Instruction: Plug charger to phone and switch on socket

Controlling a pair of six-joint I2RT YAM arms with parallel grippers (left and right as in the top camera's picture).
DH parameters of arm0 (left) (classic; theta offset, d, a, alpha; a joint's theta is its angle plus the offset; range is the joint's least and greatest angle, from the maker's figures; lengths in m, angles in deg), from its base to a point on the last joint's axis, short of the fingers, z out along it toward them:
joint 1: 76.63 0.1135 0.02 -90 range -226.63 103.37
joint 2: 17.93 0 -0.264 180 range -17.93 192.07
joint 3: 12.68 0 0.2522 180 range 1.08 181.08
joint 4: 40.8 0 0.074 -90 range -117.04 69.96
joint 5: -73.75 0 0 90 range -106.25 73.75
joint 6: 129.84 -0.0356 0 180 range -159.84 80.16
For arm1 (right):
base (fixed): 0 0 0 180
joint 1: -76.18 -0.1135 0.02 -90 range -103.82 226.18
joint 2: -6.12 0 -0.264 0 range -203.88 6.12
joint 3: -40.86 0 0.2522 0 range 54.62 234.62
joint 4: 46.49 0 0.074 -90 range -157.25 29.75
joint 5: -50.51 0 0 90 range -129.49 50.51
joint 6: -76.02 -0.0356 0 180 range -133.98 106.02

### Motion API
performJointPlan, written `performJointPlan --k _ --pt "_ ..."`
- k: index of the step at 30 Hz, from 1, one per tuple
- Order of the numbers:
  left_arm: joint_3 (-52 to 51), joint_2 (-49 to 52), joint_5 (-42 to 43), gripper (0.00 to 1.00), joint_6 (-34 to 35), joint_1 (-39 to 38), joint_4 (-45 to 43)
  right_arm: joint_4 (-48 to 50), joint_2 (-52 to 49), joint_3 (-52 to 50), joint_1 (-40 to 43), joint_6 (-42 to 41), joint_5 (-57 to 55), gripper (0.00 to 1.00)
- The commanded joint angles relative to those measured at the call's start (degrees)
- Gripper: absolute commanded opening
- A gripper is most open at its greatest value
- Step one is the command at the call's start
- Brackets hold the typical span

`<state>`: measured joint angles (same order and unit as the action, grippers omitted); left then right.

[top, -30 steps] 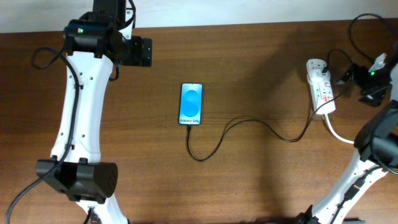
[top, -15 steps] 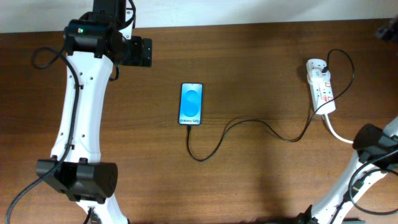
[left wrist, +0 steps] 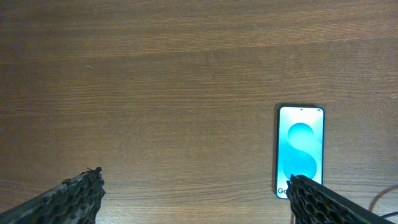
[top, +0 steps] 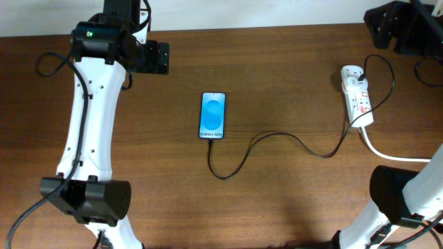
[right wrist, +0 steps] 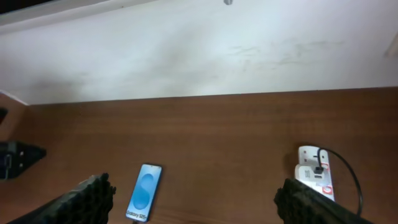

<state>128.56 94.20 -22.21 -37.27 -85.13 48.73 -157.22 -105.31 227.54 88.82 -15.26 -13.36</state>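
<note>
Phone (top: 213, 115): mid-table, charger (top: 277, 135) meeting its lower edge.
Socket (top: 358, 97): far right.
Claws: left gripper (left wrist: 196, 183), right gripper (right wrist: 193, 193) both spread wide, empty.
Advice: press switch (top: 360, 90) squarely from above, avoiding charger.

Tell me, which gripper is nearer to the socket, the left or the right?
Right. The right gripper is by the far right corner, just beyond the socket; the left gripper is far off on the other side, past the phone.

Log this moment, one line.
left gripper open | right gripper open, held high | charger reaches phone bottom edge | socket switch unreadable
</note>
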Motion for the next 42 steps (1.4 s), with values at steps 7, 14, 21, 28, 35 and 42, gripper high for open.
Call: performJointPlan --k 7,14,21,28,35,42 --pt "-0.04 -0.5 0.2 0.99 -0.74 0.04 -0.09 -0.33 4.83 0.17 -0.33 -0.85 1.09 0.98" --pt "-0.04 -0.5 0.2 0.99 -0.74 0.02 -0.09 0.15 5.29 -0.02 -1.42 2.8 -5.7 0.98" --pt "-0.04 -0.5 0.2 0.99 -0.74 0.04 -0.09 27.67 26.21 -39.91 -9.68 9.01 -11.43 0.98" --pt "-0.04 -0.5 0.2 0.99 -0.74 0.02 -0.09 43.32 41.0 -67.36 -9.68 9.09 -11.93 0.98" --pt "-0.04 -0.5 0.2 0.99 -0.74 0.04 -0.09 65.96 58.25 -97.88 -9.68 14.58 -11.85 0.98" --pt "-0.04 -0.5 0.2 0.99 -0.74 0.04 -0.11 85.81 87.91 -138.07 -9.62 22.08 -11.85 0.98"
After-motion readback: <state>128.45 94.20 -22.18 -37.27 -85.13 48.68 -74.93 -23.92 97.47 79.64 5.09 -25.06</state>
